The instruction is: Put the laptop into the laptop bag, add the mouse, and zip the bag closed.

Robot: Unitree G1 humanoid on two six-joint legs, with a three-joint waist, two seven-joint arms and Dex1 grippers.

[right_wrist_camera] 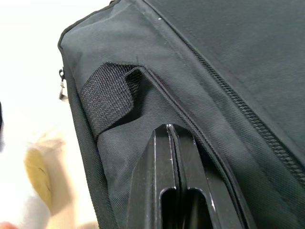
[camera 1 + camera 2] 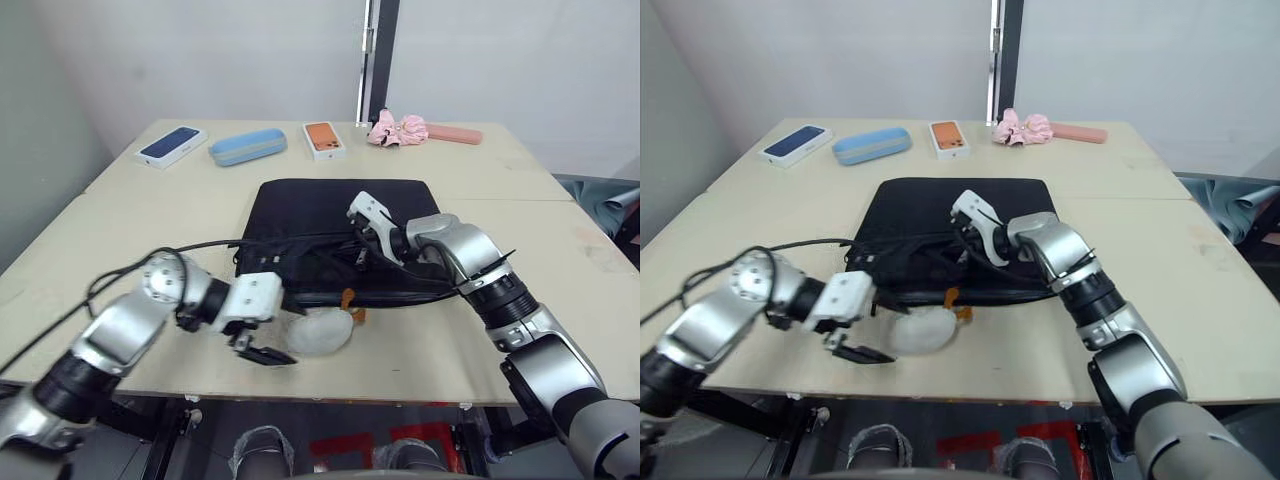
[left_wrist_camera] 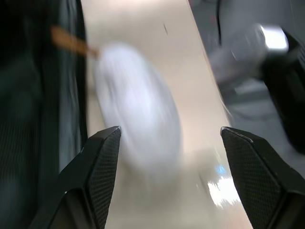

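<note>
While spread wide beside the white plush [image 2: 322, 332], left gripper [image 2: 262, 349] just off the laptop bag [image 2: 340, 215]; right gripper [image 2: 362, 250] pinched closed on bag fabric.

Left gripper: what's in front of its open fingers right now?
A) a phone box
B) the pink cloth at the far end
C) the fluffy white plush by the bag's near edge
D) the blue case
C. The left gripper is open beside the white plush, which lies on the table against the near edge of the black bag; the left wrist view shows the plush ahead of its spread fingers.
</note>
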